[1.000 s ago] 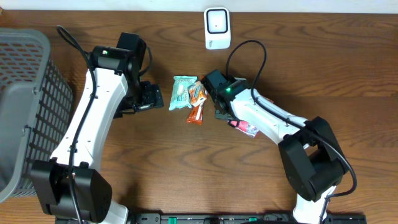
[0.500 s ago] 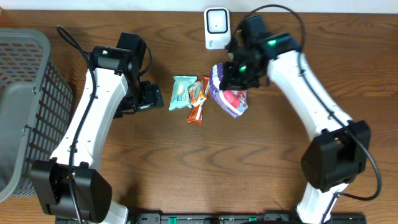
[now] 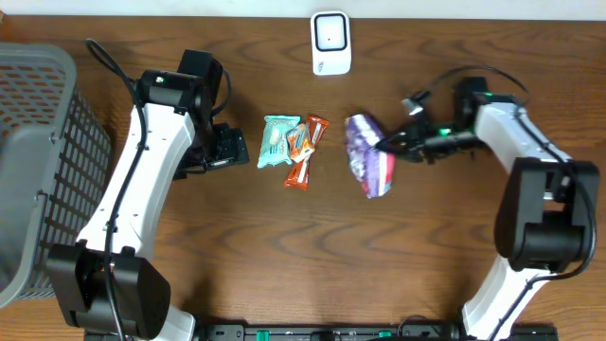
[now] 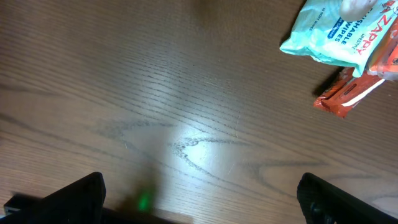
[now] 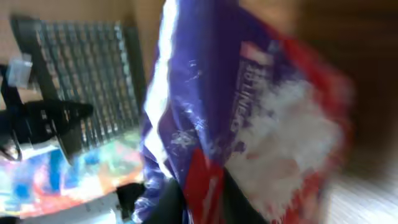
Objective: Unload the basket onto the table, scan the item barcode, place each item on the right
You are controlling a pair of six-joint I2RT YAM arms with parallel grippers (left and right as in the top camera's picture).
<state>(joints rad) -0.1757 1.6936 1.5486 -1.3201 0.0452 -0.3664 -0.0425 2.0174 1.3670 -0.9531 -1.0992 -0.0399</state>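
Observation:
A purple and red snack packet point(image 3: 367, 163) is right of centre in the overhead view, and my right gripper point(image 3: 392, 146) is shut on its right edge. The right wrist view is blurred; the packet point(image 5: 249, 106) fills it, pinched between two dark fingers point(image 5: 168, 202) at the bottom. The white barcode scanner point(image 3: 330, 43) stands at the table's far edge, up and left of the packet. My left gripper point(image 3: 234, 149) hangs open over bare wood, left of the other packets; its fingertips point(image 4: 74, 196) sit wide apart with nothing between them.
A teal wipes packet point(image 3: 277, 140) and an orange bar wrapper point(image 3: 303, 152) lie together mid-table, also seen as the teal packet point(image 4: 336, 34) and orange wrapper point(image 4: 351, 93) in the left wrist view. A grey mesh basket point(image 3: 38, 170) fills the left side.
My right arm has lifted the purple packet from beside the orange wrapper, passed it by the scanner, then swung right and down with it. The left arm has not moved.

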